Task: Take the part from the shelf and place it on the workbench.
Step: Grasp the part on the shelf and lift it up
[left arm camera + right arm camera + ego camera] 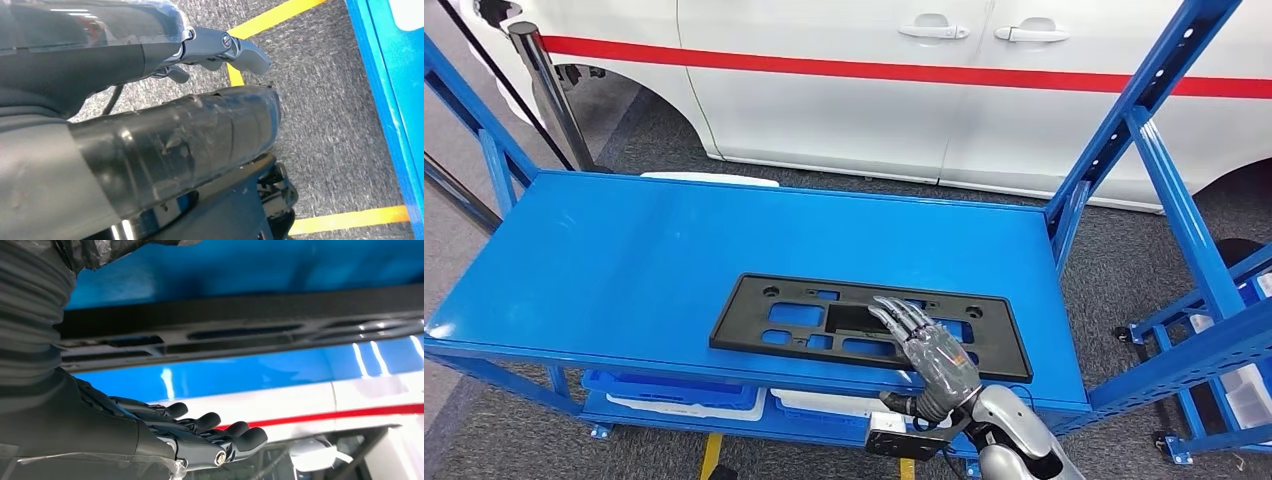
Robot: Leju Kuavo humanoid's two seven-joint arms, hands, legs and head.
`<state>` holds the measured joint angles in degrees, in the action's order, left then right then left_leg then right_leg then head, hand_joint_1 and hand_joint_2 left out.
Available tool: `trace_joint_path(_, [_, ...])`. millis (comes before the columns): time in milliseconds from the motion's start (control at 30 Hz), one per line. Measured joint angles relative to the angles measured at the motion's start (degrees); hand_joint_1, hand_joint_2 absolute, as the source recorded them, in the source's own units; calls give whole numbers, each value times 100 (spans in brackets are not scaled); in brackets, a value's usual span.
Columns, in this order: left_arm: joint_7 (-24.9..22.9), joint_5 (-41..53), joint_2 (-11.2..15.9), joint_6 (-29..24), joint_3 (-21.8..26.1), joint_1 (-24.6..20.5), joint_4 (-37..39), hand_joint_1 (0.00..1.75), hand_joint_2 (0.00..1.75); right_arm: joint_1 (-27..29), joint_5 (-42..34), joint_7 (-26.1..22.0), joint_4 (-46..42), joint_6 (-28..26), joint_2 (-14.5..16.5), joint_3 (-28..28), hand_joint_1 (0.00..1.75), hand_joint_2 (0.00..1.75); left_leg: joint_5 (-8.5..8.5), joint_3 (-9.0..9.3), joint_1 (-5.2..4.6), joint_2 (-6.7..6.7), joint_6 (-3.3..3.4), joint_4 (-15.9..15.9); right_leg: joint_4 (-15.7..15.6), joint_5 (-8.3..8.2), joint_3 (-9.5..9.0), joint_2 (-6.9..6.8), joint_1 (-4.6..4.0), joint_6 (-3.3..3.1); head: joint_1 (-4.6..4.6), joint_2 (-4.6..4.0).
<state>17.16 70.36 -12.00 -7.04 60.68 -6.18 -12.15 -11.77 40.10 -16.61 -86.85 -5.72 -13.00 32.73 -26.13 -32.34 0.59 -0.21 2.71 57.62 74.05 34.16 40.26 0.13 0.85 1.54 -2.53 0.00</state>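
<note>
Blue workbench [624,260] bears the black part [804,315]; right hand [929,345] open above it.

Bright, even overhead light glares off the blue workbench [624,250] (wrist views blurred close up).

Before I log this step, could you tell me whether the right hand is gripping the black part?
No: the right hand hovers open above the black part, which lies flat on the blue workbench.

Ahead of you a white car [844,90] with a red stripe [824,68] stands on grey carpet floor [654,140] marked with yellow lines [345,220], a chrome post [549,90] at its left and blue racking [1184,220] at right.
</note>
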Motion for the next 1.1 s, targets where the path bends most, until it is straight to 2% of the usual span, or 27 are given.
trace_joint_path(33, [-2, -4, 0, -9, 0, 5, 0, 0, 0, -3, 20, 33, 15, -10, -32, 1, 0, 175, -4, 2, 1, -2, -1, 5, 56, -51, 35, -1, 8, 9, 1, 0])
trace_joint_path(67, [-4, -7, 0, -19, 0, 9, 0, 0, 0, -11, 46, 65, 26, -22, -64, 1, 0, 175, -10, 6, 2, -6, -6, 13, -109, -205, -38, -2, 17, 11, -1, 0])
trace_joint_path(100, [-5, -8, -1, -29, 0, 12, 0, 0, 0, -24, 73, 88, 32, -35, -96, 1, 0, 175, -21, 12, 3, -10, -16, 26, -478, -429, -213, -4, 25, 6, -1, 0])
trace_joint_path(167, [-5, -10, -2, -44, 0, 14, 0, 0, 0, -56, 100, 107, 37, -57, -137, 1, 0, 175, -51, 8, -11, -16, -54, 60, -1202, -704, -560, -2, 19, -31, 1, 0])
trace_joint_path(200, [-4, -11, -2, -48, 0, 15, 0, 0, 0, -66, 104, 109, 38, -67, -147, 1, 0, 175, -59, 0, -21, -17, -81, 70, -1404, -747, -648, 1, 6, -56, 3, 0])
trace_joint_path(267, [-3, -15, -1, -52, 0, 15, 0, 0, 0, -73, 105, 114, 39, -79, -154, 2, 0, 175, -55, -10, -35, -17, -137, 63, -1476, -736, -657, 10, -23, -111, 6, 0])
trace_joint_path(333, [-3, -19, 0, -54, 0, 16, 0, 0, 0, -79, 105, 115, 38, -85, -161, 3, 0, 175, -90, -19, -27, -15, -195, 81, -1506, -758, -669, 5, -4, -175, 7, 0])
trace_joint_path(400, [-4, -22, 0, -56, 0, 16, 0, 0, 0, -93, 107, 116, 36, -88, -169, 3, 0, 175, -332, -174, -14, -12, -241, 442, -1542, -776, -689, -8, 15, -247, 9, 0])
trace_joint_path(467, [-4, -23, 0, -56, 0, 21, 0, 0, 0, -101, 126, 132, 40, -91, -176, 5, 0, 175, -697, -514, -5, -10, -265, 1189, -1544, -772, -690, -20, -1, -286, 10, 0])
trace_joint_path(500, [-5, -23, 0, -56, 0, 25, 0, 0, 0, -101, 147, 148, 44, -96, -178, 6, 0, 175, -804, -668, -3, -10, -270, 1512, -1543, -770, -690, -22, -10, -291, 9, 0])
trace_joint_path(533, [-5, -25, 0, -57, 1, 31, 0, 0, 0, -101, 177, 174, 48, -103, -180, 7, 0, 175, -807, -743, -3, -10, -270, 1668, -1541, -769, -692, -22, -16, -293, 10, 0])
trace_joint_path(567, [-4, -31, 1, -58, 1, 37, 0, 0, 0, -101, 211, 203, 50, -114, -184, 8, 0, 175, -702, -713, -3, -10, -262, 1602, -1540, -768, -698, -19, -20, -294, 10, 0])
trace_joint_path(600, [-4, -37, 1, -61, 2, 40, 0, 0, 0, -101, 253, 235, 51, -131, -191, 8, 0, 175, -516, -583, -4, -10, -246, 1331, -1538, -766, -707, -15, -22, -292, 10, 0])
trace_joint_path(667, [-1, -53, 2, -66, 2, 35, 0, 0, 0, -103, 368, 315, 51, -184, -210, 8, 0, 175, -159, -212, -11, -10, -197, 552, -1525, -755, -717, -9, -38, -272, 9, 0])
trace_joint_path(733, [5, -59, 2, -68, 2, 22, 0, 0, 0, -107, 529, 409, 51, -244, -243, 8, 0, 175, -53, -23, -30, -13, -162, 128, -1509, -751, -696, -8, -53, -225, 7, 0])
trace_joint_path(833, [3, -58, 2, -74, 2, 31, 0, 0, 0, -111, 901, 600, 52, -395, -289, 8, 0, 175, -35, -3, -24, -13, -97, 39, -1505, -752, -681, -7, -52, -135, 5, 0])
trace_joint_path(867, [-1, -56, 2, -77, 2, 32, 0, 0, 0, -112, 1057, 676, 52, -469, -299, 8, 0, 175, -15, 11, -11, -9, -66, 8, -1450, -704, -659, -7, -48, -106, 4, 0])
trace_joint_path(933, [-11, -50, 2, -81, 2, 22, 0, 0, 0, -113, 1451, 873, 64, -623, -319, 10, 0, 175, 10, 25, 3, -1, -12, -30, -964, -413, -436, -8, -25, -47, 1, 0])
trace_joint_path(1000, [-21, -46, 2, -82, 1, 15, 0, 0, 0, -106, 1861, 1091, 106, -748, -327, 14, 0, 175, 11, 18, -1, 2, 10, -28, -221, -91, -76, -9, -7, 5, 0, 0])
trace_joint_path(1033, [-25, -45, 2, -82, 0, 16, 0, 0, 0, -100, 2038, 1186, 138, -796, -328, 16, 0, 175, 8, 17, -2, 2, 9, -23, -6, -53, 35, -10, 1, 20, -1, 0])
trace_joint_path(1067, [-30, -43, 2, -82, 0, 17, 0, 0, 0, -98, 2209, 1279, 175, -844, -328, 17, 0, 175, 2, 18, -1, 1, 4, -15, -14, -136, 41, -10, 10, 27, 0, 0])
trace_joint_path(1100, [-33, -43, -1, -81, 0, 17, 0, 0, 0, -99, 2387, 1377, 214, -897, -328, 18, 0, 175, -7, 22, 0, -1, -5, -3, -246, -313, -63, -11, 20, 28, -1, 0])
